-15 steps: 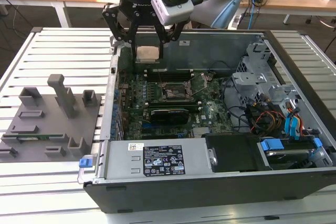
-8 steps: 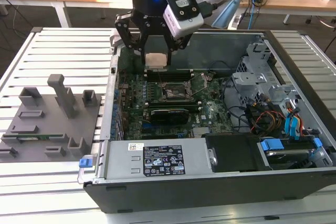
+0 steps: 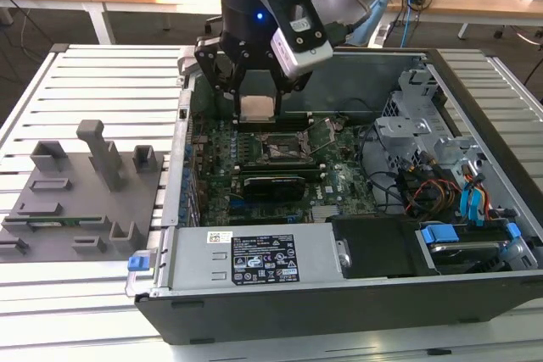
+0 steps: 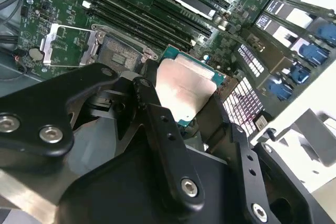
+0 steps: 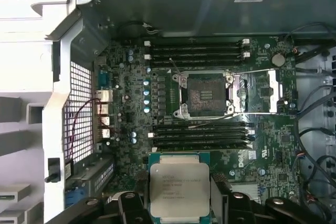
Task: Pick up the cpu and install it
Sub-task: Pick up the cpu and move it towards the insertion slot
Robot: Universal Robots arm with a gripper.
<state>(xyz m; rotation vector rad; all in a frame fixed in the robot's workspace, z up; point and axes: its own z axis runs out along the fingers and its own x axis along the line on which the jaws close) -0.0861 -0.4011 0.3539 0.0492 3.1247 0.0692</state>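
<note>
gripper [image 3: 257, 106] clamped on the cpu [image 3: 257, 110], over the open computer case [image 3: 254, 304].
in the first wrist view the fingers [image 5: 132, 205] pinch the cpu [image 5: 180, 190] by two opposite edges, metal top to the camera, clear of the motherboard [image 5: 173, 145]; beyond lies the bare socket [image 5: 205, 94], its load plate [image 5: 260, 92] swung open, then the memory slots [image 5: 198, 51] and the case's far wall.

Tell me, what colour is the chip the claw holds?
The cpu has a silver-grey top, green edge; best in first wrist view.
</note>
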